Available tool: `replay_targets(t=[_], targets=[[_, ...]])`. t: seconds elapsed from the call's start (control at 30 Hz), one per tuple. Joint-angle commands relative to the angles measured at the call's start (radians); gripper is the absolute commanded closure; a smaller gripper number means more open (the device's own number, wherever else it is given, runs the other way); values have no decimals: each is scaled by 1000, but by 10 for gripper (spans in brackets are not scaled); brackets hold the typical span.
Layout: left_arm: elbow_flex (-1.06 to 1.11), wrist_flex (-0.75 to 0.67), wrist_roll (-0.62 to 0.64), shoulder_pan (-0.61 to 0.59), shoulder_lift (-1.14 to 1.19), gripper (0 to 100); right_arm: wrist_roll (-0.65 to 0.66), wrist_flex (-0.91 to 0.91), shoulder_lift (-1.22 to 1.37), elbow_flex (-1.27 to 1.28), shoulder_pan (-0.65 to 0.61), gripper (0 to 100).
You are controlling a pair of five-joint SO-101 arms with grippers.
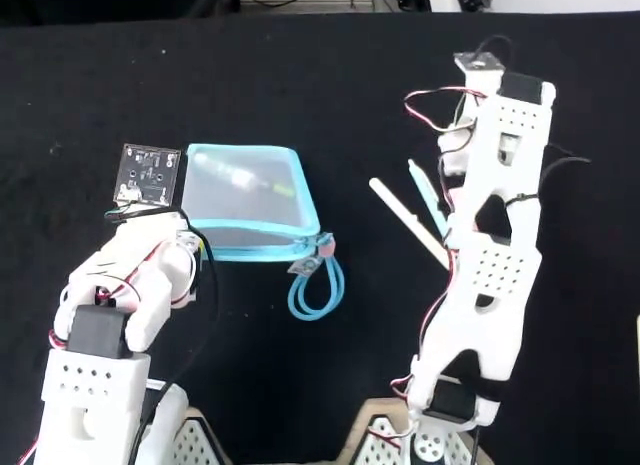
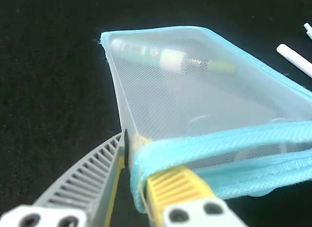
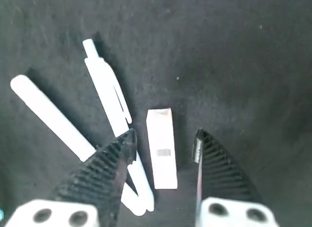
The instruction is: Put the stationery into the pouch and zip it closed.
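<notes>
Now the left jaws clamp a corner of the pouch point(image 1: 245, 190) on the black surface point(image 1: 300, 75); the right jaws hang open over a white eraser point(image 3: 162, 154), just beside a white pen point(image 3: 103, 88).

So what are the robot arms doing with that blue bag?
The left gripper is pinching a corner of the blue pouch, which has a pen inside. The right gripper hangs open over a small white block on the black table, with two pens lying beside it, not yet in the pouch.
</notes>
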Motion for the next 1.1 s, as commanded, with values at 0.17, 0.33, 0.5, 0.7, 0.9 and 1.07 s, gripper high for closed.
replay_targets(t=[0.17, 0.33, 0.5, 0.7, 0.9, 1.07], targets=[[-8, -23, 2, 2, -6, 970, 80, -106, -10, 151, 3, 810], [-8, -23, 2, 2, -6, 970, 80, -176, -10, 243, 6, 811], [-8, -23, 2, 2, -6, 970, 75, -178, -15, 251, 28, 896], [-8, -23, 2, 2, -6, 970, 78, -175, -16, 211, 126, 988], [-8, -23, 2, 2, -6, 970, 72, -152, -16, 105, 287, 987], [-8, -23, 2, 2, -6, 970, 71, -74, -12, 90, 410, 979]])
